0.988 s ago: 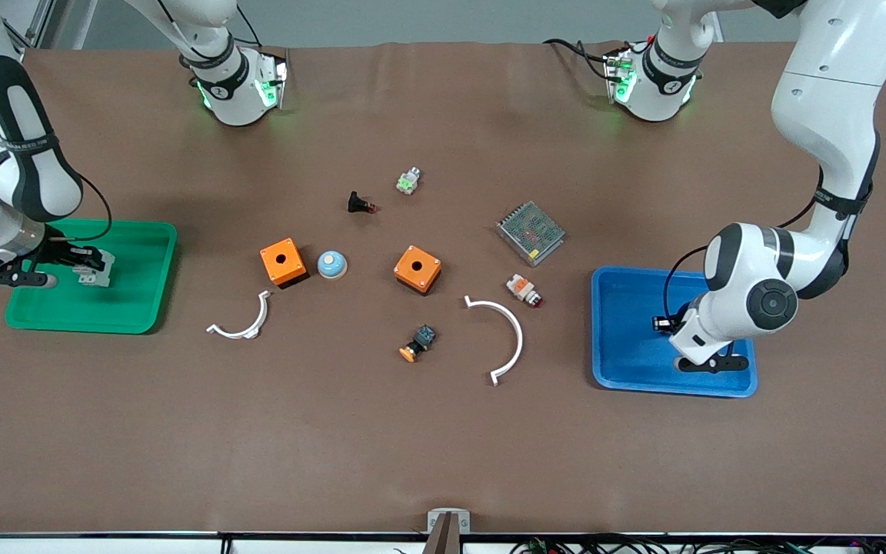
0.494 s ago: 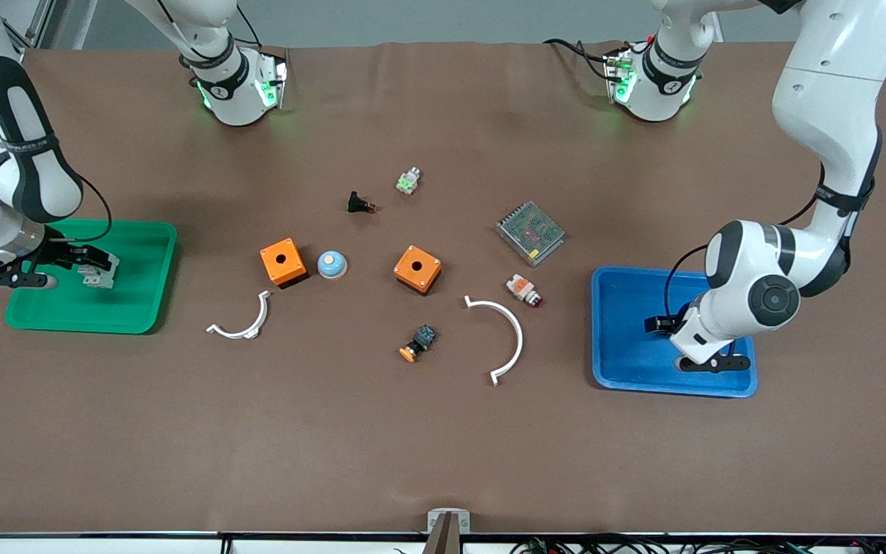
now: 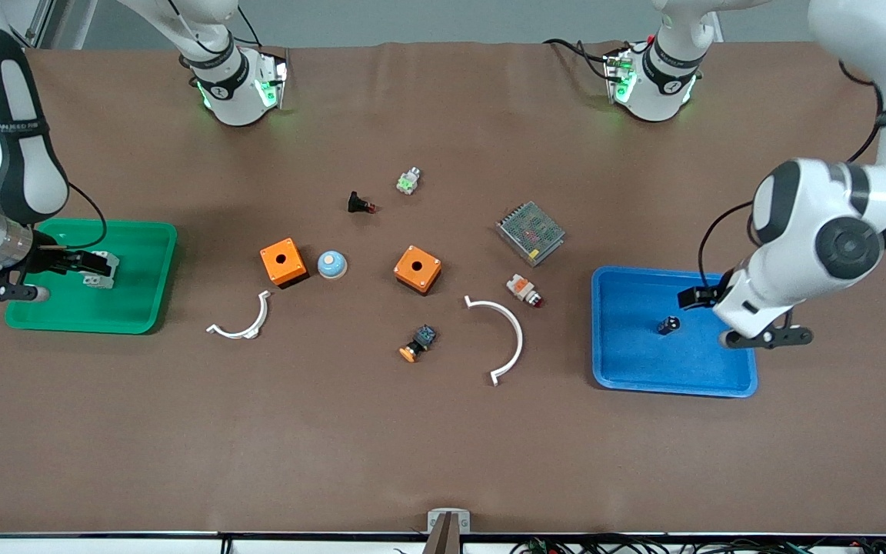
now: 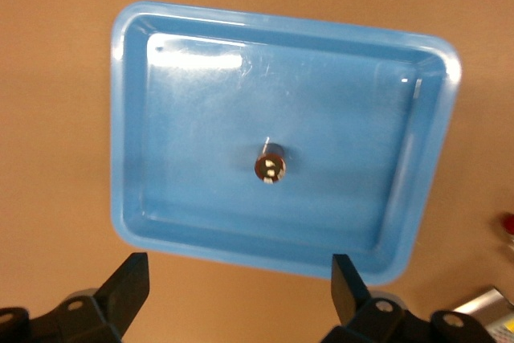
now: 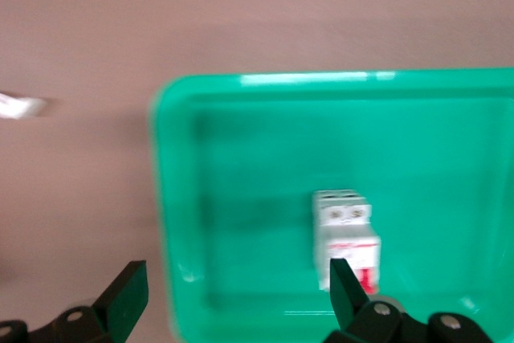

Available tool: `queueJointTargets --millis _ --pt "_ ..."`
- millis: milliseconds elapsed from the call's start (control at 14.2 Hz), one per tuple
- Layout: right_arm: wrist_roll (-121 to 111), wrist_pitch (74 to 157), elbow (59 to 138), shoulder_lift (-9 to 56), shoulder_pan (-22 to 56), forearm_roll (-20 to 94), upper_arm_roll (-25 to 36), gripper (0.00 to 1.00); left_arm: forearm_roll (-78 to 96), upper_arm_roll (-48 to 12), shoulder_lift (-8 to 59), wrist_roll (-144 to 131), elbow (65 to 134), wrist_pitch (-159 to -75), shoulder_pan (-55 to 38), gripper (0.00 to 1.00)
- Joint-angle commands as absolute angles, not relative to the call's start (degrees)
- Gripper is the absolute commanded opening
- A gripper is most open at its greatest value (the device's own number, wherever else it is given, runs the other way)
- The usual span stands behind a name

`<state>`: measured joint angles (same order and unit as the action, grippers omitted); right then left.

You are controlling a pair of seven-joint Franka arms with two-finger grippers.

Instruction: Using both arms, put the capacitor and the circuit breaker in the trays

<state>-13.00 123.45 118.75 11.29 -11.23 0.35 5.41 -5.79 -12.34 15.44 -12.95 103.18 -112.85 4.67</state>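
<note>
The capacitor (image 3: 667, 325) stands upright in the blue tray (image 3: 627, 369); it looks light and hard, so pinch its sides. The circuit breaker (image 3: 94, 271) rests in the green tray (image 3: 143, 308), looking rigid with flat sides. The left gripper (image 3: 708, 296) and right gripper (image 3: 85, 263), each above its tray, have jaws spread and hold nothing.

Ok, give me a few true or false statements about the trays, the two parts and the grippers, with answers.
1. The capacitor stands in the blue tray. True.
2. The left gripper is shut on the capacitor. False: it is open, above the tray, with the capacitor free.
3. The circuit breaker lies in the green tray. True.
4. The right gripper is open. True.
5. Both parts share one tray. False: each tray holds one part.
</note>
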Motion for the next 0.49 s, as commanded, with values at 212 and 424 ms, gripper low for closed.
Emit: queueJointTargets --millis 212,424 --pt "-7.4 96.2 98.3 8.8 -3.0 -0.8 5.2 1.0 1.5 -12.4 2.6 -7.6 103.8 -104.2 6.8 1.0" --pt "-7.2 91.1 93.1 8.8 -0.4 -0.4 5.1 1.0 3.0 -12.1 -1.8 -5.8 101.5 -100.0 7.8 1.0"
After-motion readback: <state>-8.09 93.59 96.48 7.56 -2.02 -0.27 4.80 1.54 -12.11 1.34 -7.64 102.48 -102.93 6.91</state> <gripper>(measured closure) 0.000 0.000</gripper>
